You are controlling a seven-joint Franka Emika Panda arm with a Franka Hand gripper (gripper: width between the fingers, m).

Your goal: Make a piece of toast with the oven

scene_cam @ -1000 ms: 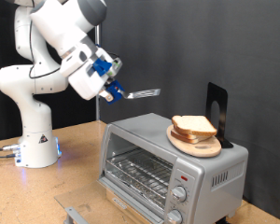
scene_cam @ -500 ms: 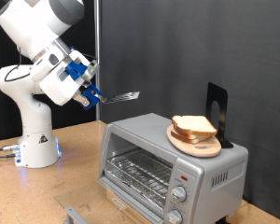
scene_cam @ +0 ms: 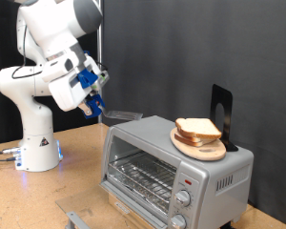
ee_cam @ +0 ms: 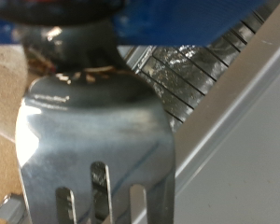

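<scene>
Your gripper (scene_cam: 97,107) hangs above the wooden table (scene_cam: 71,153), just off the oven's upper corner on the exterior view's left, and it is closed on the handle of a metal spatula (scene_cam: 122,116). The spatula's slotted blade reaches out level toward the oven top. From the exterior view you cannot tell whether the blade touches the metal or clears it.

In the wrist view the spatula (ee_cam: 93,140) fills most of the picture. Its shiny blade shows three slots near the tip, and its dark handle runs up between the blue-trimmed gripper (ee_cam: 79,37) parts. Nothing lies on the blade. Behind it you see the oven (ee_cam: 215,112) with its wire rack showing through the open door.

The oven (scene_cam: 176,162) sits on the table at the exterior view's right. Its glass door is open, the wire rack is visible inside, and two round knobs with a red light sit on the front panel.

On the oven's top, toward the exterior view's right, rests a round wooden plate (scene_cam: 185,145) carrying the bread slices (scene_cam: 197,129). The piece of toast you are after is the bread on that plate; you can tell the top slice apart from the bread beneath it from here. A black stand (scene_cam: 221,107) rises just behind the plate. The gripper is well apart from the plate.
</scene>
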